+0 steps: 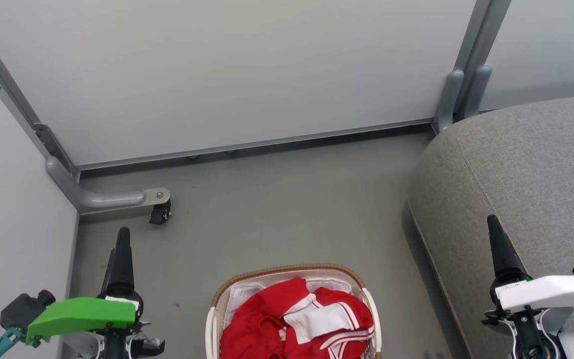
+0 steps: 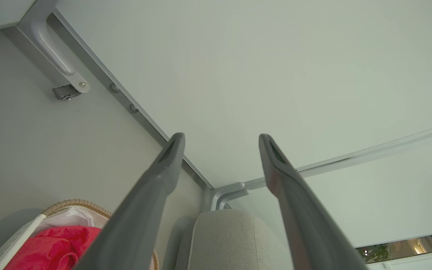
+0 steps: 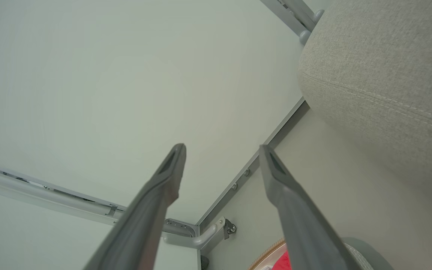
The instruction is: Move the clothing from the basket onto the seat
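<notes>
I saw left fingers [image 2: 167, 165], right fingers [image 3: 281, 187] spread, empty | clothing [image 1: 267, 324] lay in basket [image 1: 211, 319], 6 o'clock | risk was pinching liner [image 1: 239, 295] too, dragging basket.

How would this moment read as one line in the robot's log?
clothing: in basket | seat: right of basket | left hand: open, empty | right hand: open, empty
</notes>
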